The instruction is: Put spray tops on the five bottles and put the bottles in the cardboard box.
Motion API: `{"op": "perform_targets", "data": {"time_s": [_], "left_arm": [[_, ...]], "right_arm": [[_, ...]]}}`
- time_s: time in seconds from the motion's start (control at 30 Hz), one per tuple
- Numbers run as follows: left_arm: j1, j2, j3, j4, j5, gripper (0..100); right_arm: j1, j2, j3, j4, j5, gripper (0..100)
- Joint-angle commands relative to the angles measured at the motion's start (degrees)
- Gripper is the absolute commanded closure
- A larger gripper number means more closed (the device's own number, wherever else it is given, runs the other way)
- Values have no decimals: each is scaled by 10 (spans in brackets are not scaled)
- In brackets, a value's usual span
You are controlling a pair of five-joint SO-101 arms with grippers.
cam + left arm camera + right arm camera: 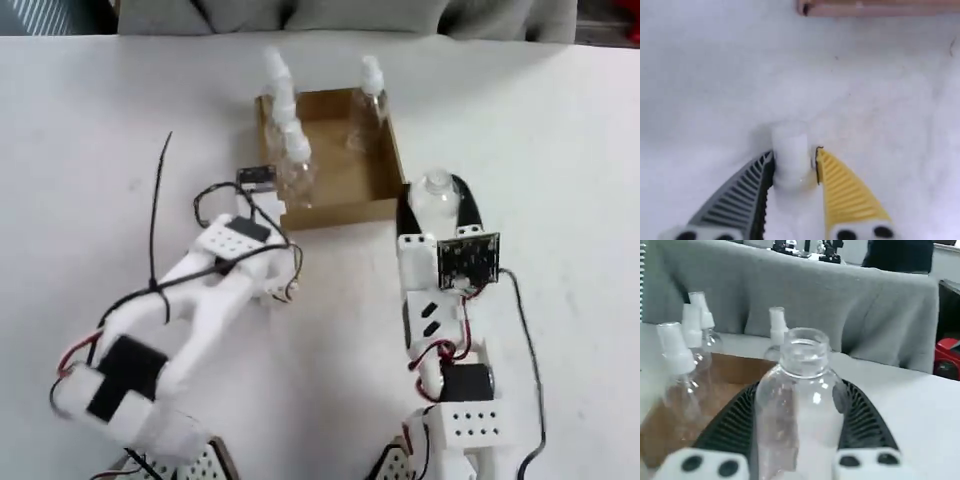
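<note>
High view: the cardboard box (392,150) sits at the far centre of the table (560,150), with four capped bottles (296,165) standing inside. Just right of its near right corner, the right gripper (436,190) clasps an uncapped bottle (436,203). The left arm (215,290) reaches in from the near left.

Left wrist view: the left gripper (794,156) pinches a white spray top (790,150) on the table, near the box's wall.

Right wrist view: the black fingers (730,422) press the upright, open-necked bottle's sides.
</note>
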Motion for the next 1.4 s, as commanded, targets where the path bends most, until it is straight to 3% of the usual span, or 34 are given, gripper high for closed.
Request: {"op": "perform_targets", "data": {"time_s": [0.0,0.17,0.37,0.53,0.7,0.9,1.13,1.27,1.37], "left_arm": [[-27,-96,22,-30,-5,980],[-50,-206,28,-10,-11,980],[-45,-362,16,-11,-172,980],[-45,-463,-62,-49,-181,980],[-44,-467,-166,-103,-267,980],[-8,-417,-264,-150,-273,980],[87,-385,-352,-111,-273,980],[136,-382,-360,-48,-271,980],[139,-383,-351,-47,-269,980]], "right_arm": [[-40,-8,-4,-15,-47,981],[-54,-9,2,44,-80,981],[-75,-9,11,105,-99,981],[-124,-10,11,143,-98,981],[-181,-10,11,189,-97,981],[-234,-77,11,263,-95,981],[-236,-247,72,320,-55,982],[-236,-232,75,315,-55,982],[-236,-240,76,315,-55,982]]}}
